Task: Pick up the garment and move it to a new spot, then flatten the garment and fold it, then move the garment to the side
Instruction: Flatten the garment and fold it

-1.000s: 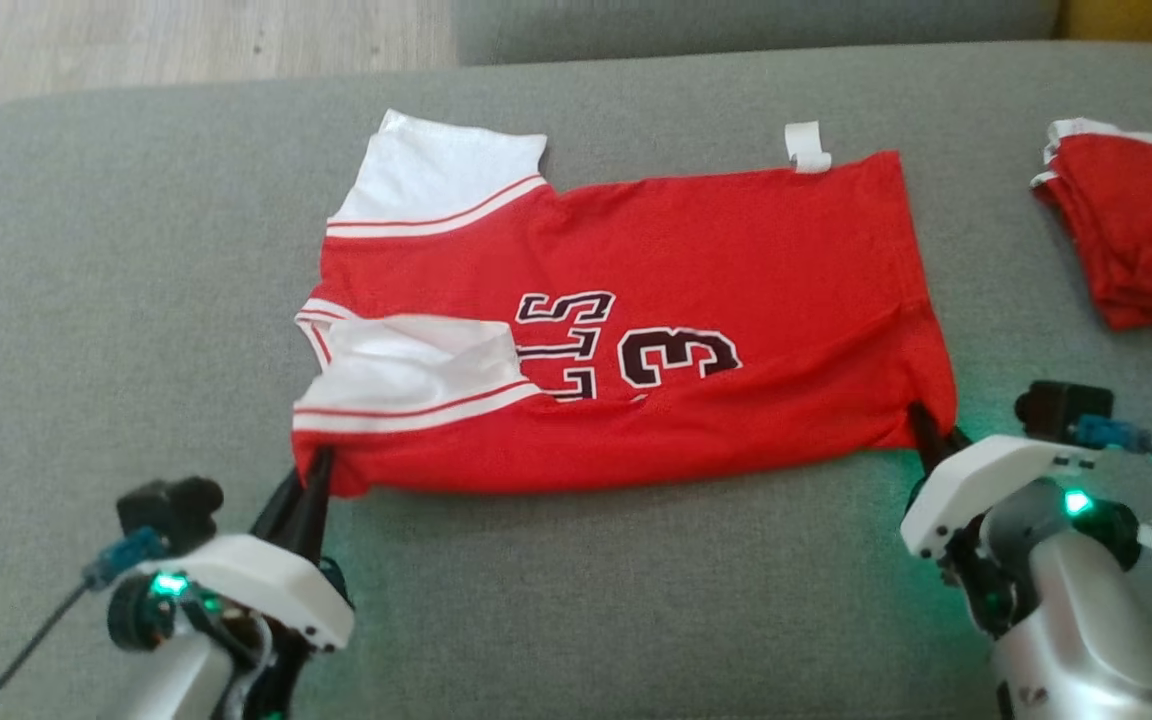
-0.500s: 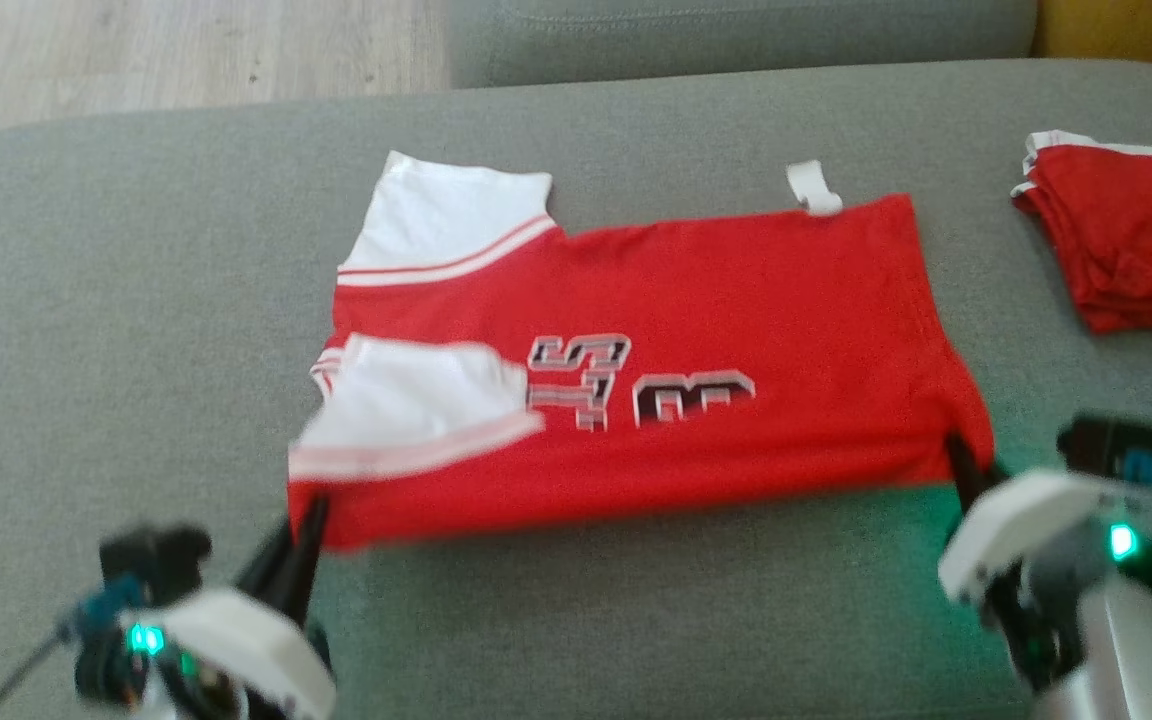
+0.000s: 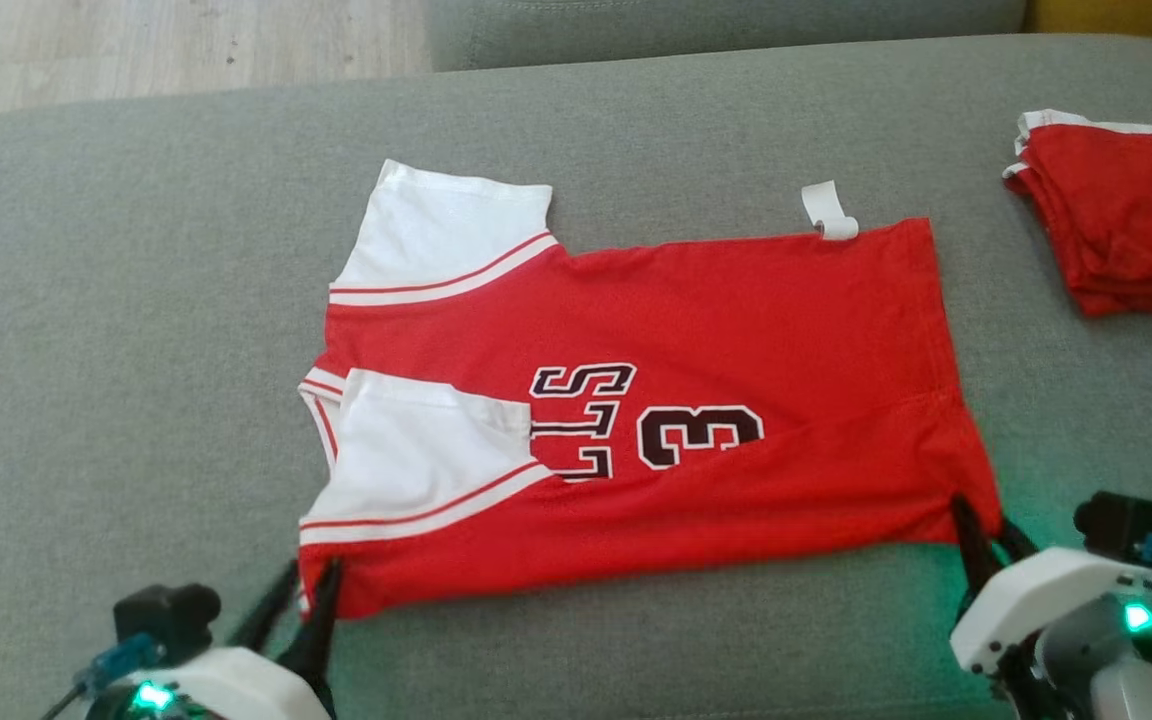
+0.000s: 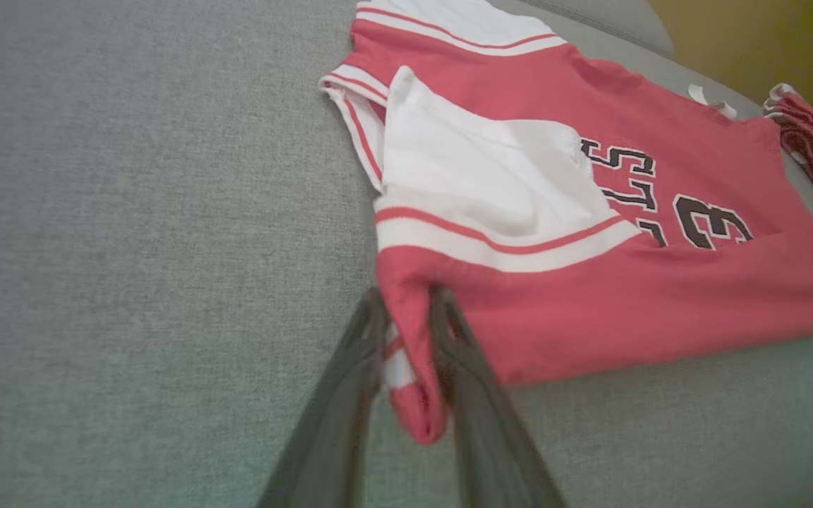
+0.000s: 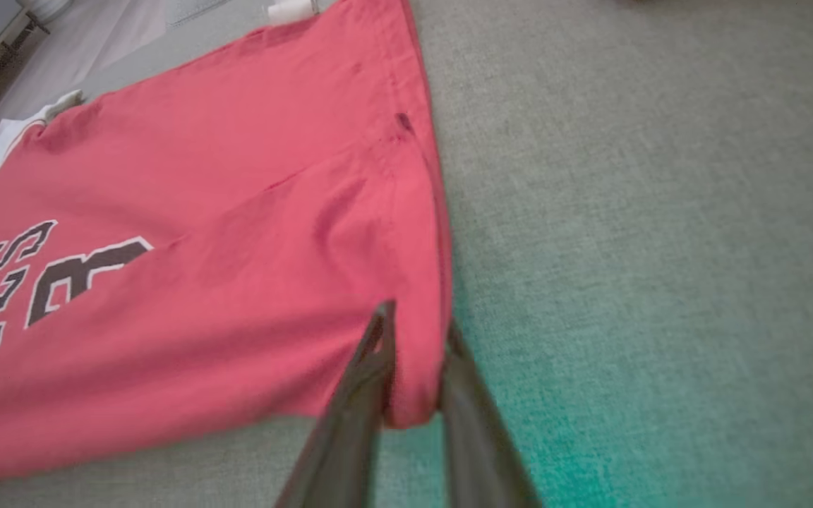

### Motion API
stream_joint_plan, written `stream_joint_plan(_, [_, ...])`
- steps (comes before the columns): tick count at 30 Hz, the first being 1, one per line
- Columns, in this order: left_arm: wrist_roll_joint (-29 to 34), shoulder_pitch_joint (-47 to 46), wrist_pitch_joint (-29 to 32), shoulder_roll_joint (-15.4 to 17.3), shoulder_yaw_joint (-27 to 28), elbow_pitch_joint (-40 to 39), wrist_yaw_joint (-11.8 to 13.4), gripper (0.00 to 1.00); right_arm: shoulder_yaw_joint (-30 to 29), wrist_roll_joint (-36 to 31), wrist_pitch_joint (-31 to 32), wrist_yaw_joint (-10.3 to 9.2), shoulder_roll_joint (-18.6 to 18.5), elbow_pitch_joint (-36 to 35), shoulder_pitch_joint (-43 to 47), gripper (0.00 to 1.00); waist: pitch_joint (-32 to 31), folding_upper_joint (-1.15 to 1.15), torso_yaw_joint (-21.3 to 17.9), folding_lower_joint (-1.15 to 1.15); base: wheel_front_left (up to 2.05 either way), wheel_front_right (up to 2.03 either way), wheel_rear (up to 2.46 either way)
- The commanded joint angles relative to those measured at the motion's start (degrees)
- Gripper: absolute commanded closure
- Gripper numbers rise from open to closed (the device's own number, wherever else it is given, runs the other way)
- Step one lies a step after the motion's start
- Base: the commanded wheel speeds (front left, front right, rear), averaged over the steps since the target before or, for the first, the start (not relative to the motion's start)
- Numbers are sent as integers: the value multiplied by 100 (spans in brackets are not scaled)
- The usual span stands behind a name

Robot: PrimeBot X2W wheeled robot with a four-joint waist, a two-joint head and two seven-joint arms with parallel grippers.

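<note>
Grey fabric cushion (image 3: 136,300), red-and-white jersey (image 3: 736,320) flat across its middle, folded red garment (image 3: 1126,220) near its right edge.

The red garment (image 3: 736,320) carries the only print that can be read. A large numeral (image 3: 699,437), a "3", stands on it in black with a white outline. Just beside it are block letters (image 3: 581,420) in the same style. Both lie turned on their side in the head view. The end letter reads clearly as an "S", and the next two look like "L"s. The rest of the word is hidden under the folded white sleeve (image 3: 416,450). Both wrist views show the same "S" and "3". A small white tag (image 3: 829,210) at the garment's far edge is too small to read.
</note>
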Motion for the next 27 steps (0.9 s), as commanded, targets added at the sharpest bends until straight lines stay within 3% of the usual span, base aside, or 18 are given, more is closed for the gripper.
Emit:
stream_joint_plan(1, [59, -281, -65, 164, 262, -133, 34, 0, 95, 19, -57, -4, -50, -233, -13, 0, 7, 0, -8, 0, 0, 0, 0])
stream_joint_plan(8, [294, -898, -13, 522, 460, -256, -16, 0, -57, -180, -132, -4, -50, -661, 49, 0, 52, 0, -64, 0, 0, 0, 0])
stream_joint_plan(16, [683, -2941, 773, 1034, 623, -323, -314, 0, 131, -423, -18, -4, -50, -1531, -635, 0, 346, 0, -299, 0, 0, 0, 0])
stream_joint_plan(21, [823, -4416, 1461, 1058, 485, 325, -676, 0, 542, -544, 151, -4, -50, -1848, -1359, 0, 933, 0, -690, 0, 0, 0, 0])
stream_joint_plan(27, [954, -5070, 1946, 1146, 256, 1231, -982, 0, 946, -502, 133, -4, -50, -1929, -1914, 0, 1558, 0, -1079, 0, 0, 0, 0])
